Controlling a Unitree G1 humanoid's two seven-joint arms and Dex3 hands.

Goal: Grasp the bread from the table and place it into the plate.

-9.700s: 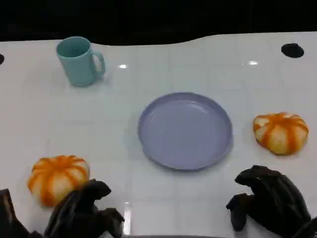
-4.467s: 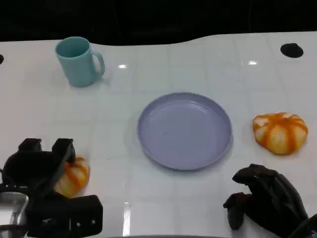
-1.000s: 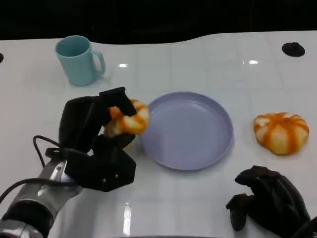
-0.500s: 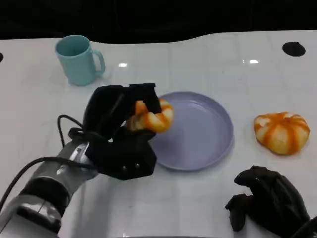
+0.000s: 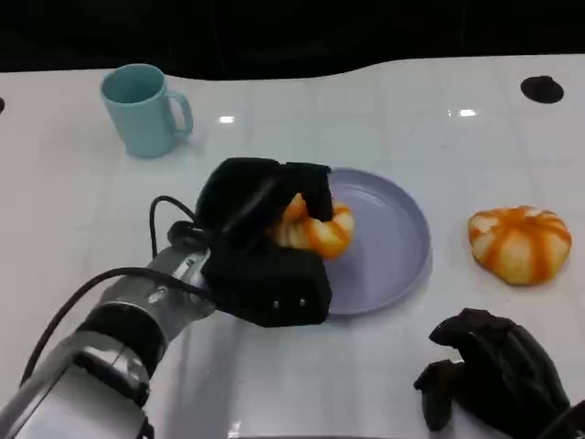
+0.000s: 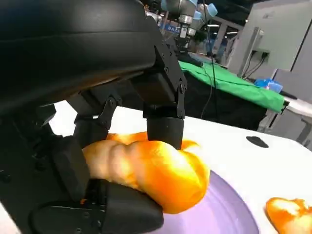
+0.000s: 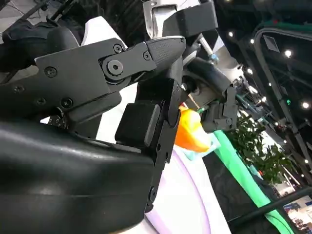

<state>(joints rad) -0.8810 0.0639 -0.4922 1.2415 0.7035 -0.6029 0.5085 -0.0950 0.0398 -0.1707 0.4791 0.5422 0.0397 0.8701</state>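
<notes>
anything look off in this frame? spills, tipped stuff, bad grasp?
Nothing stands out. The left hand holds one bread over the plate; the second bread sits on the table to its right, the mug is upright, and the right hand rests near the table edge.

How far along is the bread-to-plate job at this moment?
Done: one bread is off the table, gripped by the left hand. In hand: it hangs over the left part of the purple plate, not yet released. Left: set it down and let go. A second bread lies on the table right of the plate; the right hand rests curled, holding nothing.
</notes>
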